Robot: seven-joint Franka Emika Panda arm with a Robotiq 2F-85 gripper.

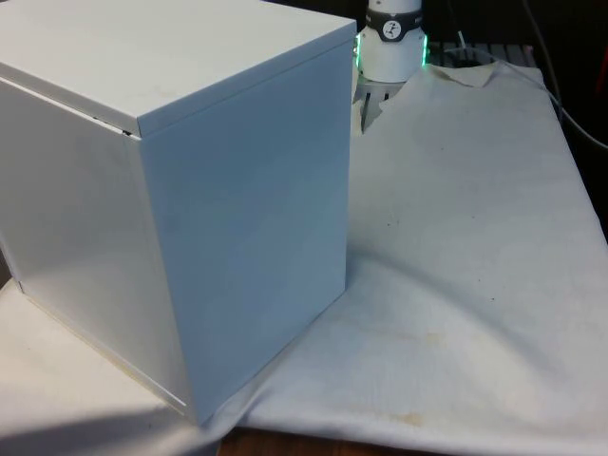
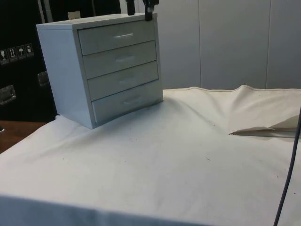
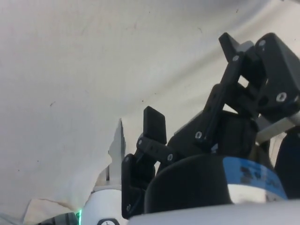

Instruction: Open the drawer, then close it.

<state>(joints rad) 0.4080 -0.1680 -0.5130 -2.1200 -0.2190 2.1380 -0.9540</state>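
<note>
Four drawers (image 2: pixel 123 61) of white chest (image 2: pixel 101 66) all shut; my tool (image 2: pixel 139 6) above chest's top front edge, fingers spread wide, holding nothing.

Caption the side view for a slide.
White four-drawer chest on a cloth-covered table, all drawers shut, gripper above.

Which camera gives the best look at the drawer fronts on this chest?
The side view: all four drawer fronts face it, handles visible, all shut. The front view gives the chest from its blank back and side. The wrist view looks at white cloth.
</note>
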